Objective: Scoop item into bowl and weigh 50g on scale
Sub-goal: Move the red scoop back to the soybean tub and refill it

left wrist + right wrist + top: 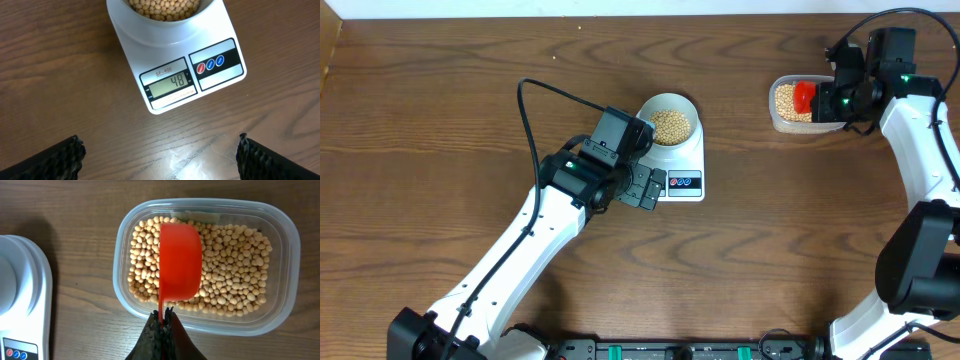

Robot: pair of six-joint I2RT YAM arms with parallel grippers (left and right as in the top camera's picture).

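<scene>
The pale bowl (670, 122) stands on the white scale (685, 172), filled with tan beans (671, 125). In the left wrist view the scale's display (171, 82) reads 48, and the bowl (150, 30) shows at the top edge. My left gripper (642, 188) hovers at the scale's front-left corner, open (160, 157), with only bare table between its fingers (67, 157). My right gripper (162, 315) is shut on the thin handle of a red scoop (179, 262). The scoop hangs over the beans (235, 265), its smooth outer side facing the camera and its contents hidden.
A clear plastic tub (287, 245) holding the loose beans sits at the back right of the table (778, 112). The scale's edge (20, 290) shows to the left of the tub. A black cable (525, 120) loops over the table behind the left arm.
</scene>
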